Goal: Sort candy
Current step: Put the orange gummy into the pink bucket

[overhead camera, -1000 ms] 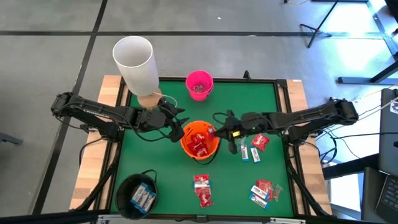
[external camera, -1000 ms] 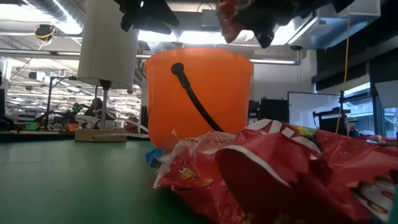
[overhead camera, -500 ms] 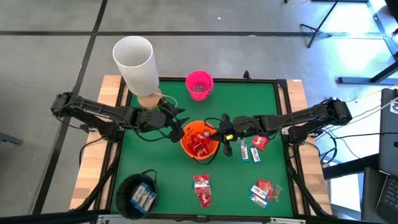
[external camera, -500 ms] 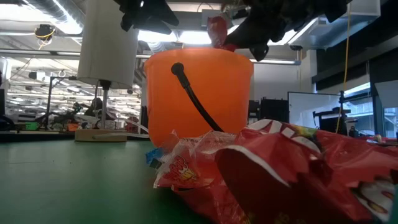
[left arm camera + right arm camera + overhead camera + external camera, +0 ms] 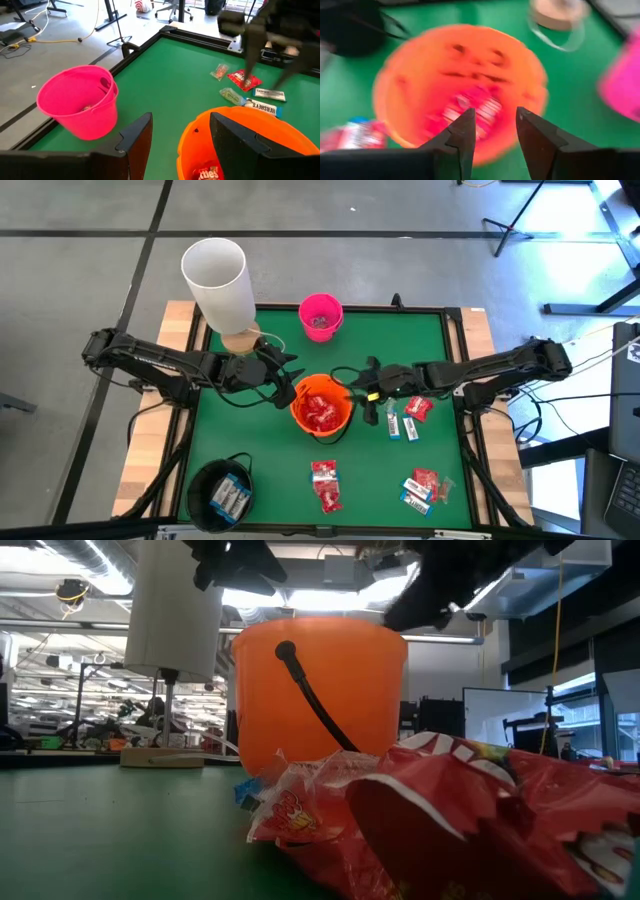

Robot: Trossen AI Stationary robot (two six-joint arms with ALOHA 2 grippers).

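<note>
The orange bucket [image 5: 321,406] stands mid-table with red candy packets [image 5: 320,413] inside. More candy lies loose on the green mat: red packets [image 5: 325,484], a red and white-blue heap [image 5: 424,487], and bars with a red packet [image 5: 408,418]. My right gripper [image 5: 495,120] hangs open over the bucket's right rim [image 5: 349,388], with nothing between its fingers. My left gripper [image 5: 180,135] [image 5: 284,386] waits open just left of the bucket, also holding nothing.
A pink bucket [image 5: 320,316] stands at the far edge. A black bucket [image 5: 222,492] with white-blue bars stands at the near left corner. A tall white tube [image 5: 215,280] rises from a wooden base at the far left. Bare mat lies between the left-side buckets.
My right gripper, holding a red packet beside the orange bucket's right rim, tipped downward over the bucket and let go. The packet has dropped into the bucket, and the gripper now hangs with nothing in it.
</note>
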